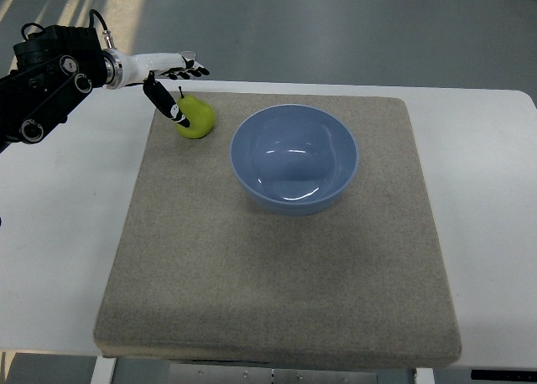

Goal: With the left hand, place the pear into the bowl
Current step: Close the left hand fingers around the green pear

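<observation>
A yellow-green pear (198, 118) stands on the grey mat (277, 267) near its far left corner, left of the blue bowl (294, 158). My left hand (186, 92) comes in from the upper left and is over the pear. Its fingers (190, 67) are stretched out behind the pear's stem, and its thumb (166, 106) points down along the pear's left side, at or very near its skin. The hand is open and the pear rests on the mat. The bowl is empty. The right hand is out of view.
The mat lies on a white table (59, 233) whose far edge runs just behind the hand. My left arm's black forearm (46, 78) hangs over the table's far left corner. Grey floor shows beyond the table.
</observation>
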### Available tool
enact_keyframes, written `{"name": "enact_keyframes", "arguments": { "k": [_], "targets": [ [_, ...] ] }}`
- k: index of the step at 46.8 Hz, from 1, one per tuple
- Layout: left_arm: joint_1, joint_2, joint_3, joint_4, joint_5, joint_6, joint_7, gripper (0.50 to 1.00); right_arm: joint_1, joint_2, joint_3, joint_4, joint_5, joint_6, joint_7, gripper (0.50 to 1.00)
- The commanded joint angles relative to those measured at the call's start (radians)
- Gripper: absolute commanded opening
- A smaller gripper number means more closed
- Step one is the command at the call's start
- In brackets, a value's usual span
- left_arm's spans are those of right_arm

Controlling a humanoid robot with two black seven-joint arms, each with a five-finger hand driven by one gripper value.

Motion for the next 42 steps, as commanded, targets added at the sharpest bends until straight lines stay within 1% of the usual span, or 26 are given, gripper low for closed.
{"name": "enact_keyframes", "arguments": {
  "k": [1, 5, 14, 25, 36, 42],
  "targets": [
    [0.001, -0.002, 0.019, -0.002, 0.005, 0.016, 0.000, 0.990, 0.000, 0.000, 0.000, 0.000, 0.000, 0.000, 0.000, 0.926],
    [0.003, -0.003, 0.023, -0.002, 0.007, 0.037, 0.000, 0.990, 0.000, 0.000, 0.000, 0.000, 0.000, 0.000, 0.000, 0.926],
    [0.004, -0.017, 0.067, -0.004, 0.017, 0.051, 0.000, 0.986, 0.000, 0.000, 0.000, 0.000, 0.000, 0.000, 0.000, 0.926],
    [0.015, -0.029, 0.141, -0.002, 0.020, 0.168, 0.000, 0.984, 0.000, 0.000, 0.000, -0.001, 0.000, 0.000, 0.000, 0.924],
    [0.020, -0.028, 0.185, -0.002, 0.039, 0.174, 0.000, 0.984, 0.000, 0.000, 0.000, -0.001, 0.000, 0.000, 0.000, 0.926],
    [0.026, -0.029, 0.191, -0.001, 0.068, 0.192, 0.000, 0.984, 0.000, 0.000, 0.000, 0.000, 0.000, 0.000, 0.000, 0.926]
  ]
}}
